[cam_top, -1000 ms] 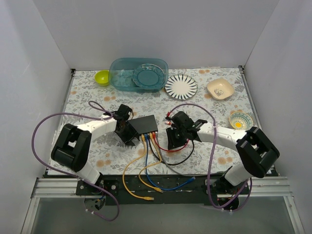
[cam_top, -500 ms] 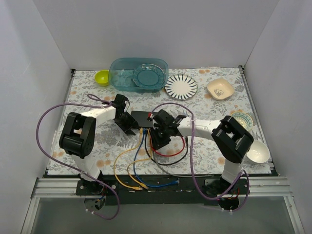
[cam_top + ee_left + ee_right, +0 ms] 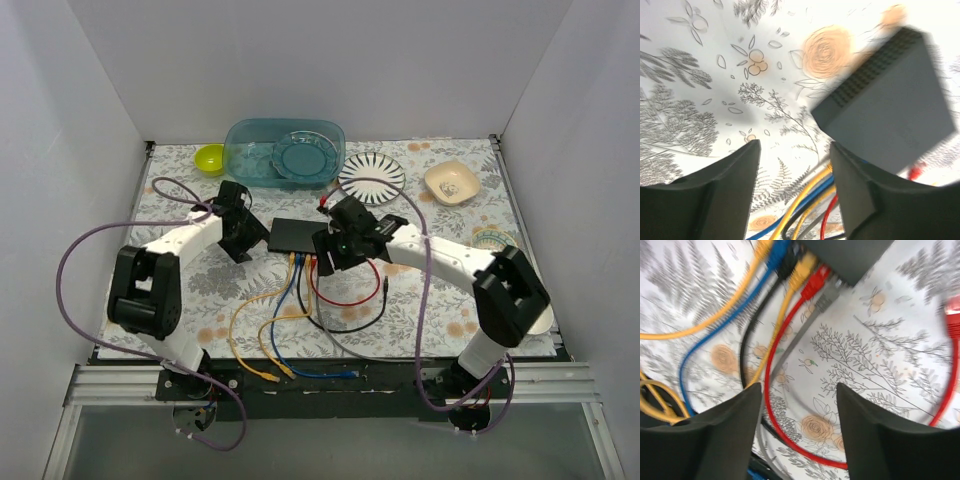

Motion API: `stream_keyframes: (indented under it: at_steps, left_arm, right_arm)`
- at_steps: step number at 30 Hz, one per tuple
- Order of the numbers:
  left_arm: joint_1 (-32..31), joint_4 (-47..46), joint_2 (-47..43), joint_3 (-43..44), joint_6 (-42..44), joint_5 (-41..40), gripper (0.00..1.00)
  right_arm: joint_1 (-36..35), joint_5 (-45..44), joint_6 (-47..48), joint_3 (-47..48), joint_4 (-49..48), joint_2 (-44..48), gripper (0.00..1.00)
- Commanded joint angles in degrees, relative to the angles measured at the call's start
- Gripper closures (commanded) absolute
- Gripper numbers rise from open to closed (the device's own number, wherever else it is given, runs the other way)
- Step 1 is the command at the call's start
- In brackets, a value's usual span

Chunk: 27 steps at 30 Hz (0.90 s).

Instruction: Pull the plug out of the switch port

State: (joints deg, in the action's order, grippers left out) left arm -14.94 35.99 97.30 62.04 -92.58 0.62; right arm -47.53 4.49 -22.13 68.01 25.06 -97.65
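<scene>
The switch (image 3: 294, 234), a flat black box, lies mid-table. A row of plugs sits in its near edge: yellow, blue, black, yellow (image 3: 802, 267), red (image 3: 815, 283) and grey (image 3: 827, 297), with their cables (image 3: 300, 300) trailing toward me. My left gripper (image 3: 247, 250) is open and empty just left of the switch (image 3: 890, 110); its fingers (image 3: 715, 195) straddle bare cloth and cables. My right gripper (image 3: 323, 262) is open and empty above the cables (image 3: 770, 370) just near of the plugs, touching none. A loose red plug (image 3: 952, 320) shows at the right of that view.
At the back stand a teal tub (image 3: 250, 150) holding a blue plate, a green bowl (image 3: 210, 158), a striped plate (image 3: 371, 178) and a beige bowl (image 3: 450, 183). A patterned bowl (image 3: 488, 236) is at the right. Loose cable ends (image 3: 270, 372) lie by the near edge.
The switch has shifted away from me. My left gripper has drawn back up and left off it. My right gripper has moved left and farther back, closer to the plugs.
</scene>
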Motion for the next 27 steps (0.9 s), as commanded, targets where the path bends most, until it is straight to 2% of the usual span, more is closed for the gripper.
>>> stream_keyframes:
  at_steps: [1,2,3,5,6,7,11,13,15,18,19,22,27]
  left_arm:
    - [0.44,-3.63,-13.08,-3.14,0.91,-3.27,0.34]
    - [0.44,-7.99,-14.31,-4.72,1.51,-1.08,0.26]
    - [0.44,-10.47,-15.72,-6.13,1.69,3.98,0.22]
    - [0.44,-14.96,-18.89,-11.22,0.91,7.54,0.18]
    - [0.44,-19.16,-19.68,-12.72,0.82,8.86,0.02]
    - [0.44,-20.51,-20.38,-14.82,0.9,11.31,0.02]
    - [0.44,-23.5,-20.57,-16.77,1.78,14.83,0.02]
    - [0.44,-24.99,-20.74,-17.21,3.54,17.38,0.02]
    - [0.44,-27.02,-20.57,-17.65,4.24,21.25,0.05]
    - [0.44,-30.09,-20.13,-18.88,4.42,24.42,0.16]
    - [0.44,-30.79,-19.87,-19.23,4.16,24.86,0.18]
    - [0.44,-33.96,-19.25,-20.99,2.85,25.3,0.26]
    - [0.52,-39.23,-16.79,-23.19,1.0,25.57,0.46]
  right_arm:
    - [2.26,-6.34,2.7,3.0,-2.29,7.73,0.24]
    - [2.7,-6.08,2.88,3.44,-3.43,7.47,0.23]
    - [3.92,-5.55,2.8,3.71,-4.48,6.6,0.23]
    - [5.6,-0.64,0.78,4.67,-7.91,5.02,0.25]
    - [7.61,1.72,-0.62,4.59,-9.57,3.18,0.26]
    - [8.76,7.49,-2.29,3.98,-14.98,2.38,0.3]
    - [12.28,19.57,-14.84,-0.16,-32.22,-1.22,0.46]
    - [12.2,22.3,-16.1,2.2,-33.58,-5.26,0.53]
    - [12.2,23.1,-17.85,5.1,-33.85,-9.03,0.59]
    - [12.2,24.33,-18.82,6.78,-35.07,-12.12,0.67]
    - [12.2,25.38,-19.26,6.79,-35.77,-12.74,0.72]
    - [12.2,28.11,-22.06,6.79,-39.29,-14.94,0.78]
    - [12.28,29.96,-24.1,7.14,-41.23,-17.48,0.87]
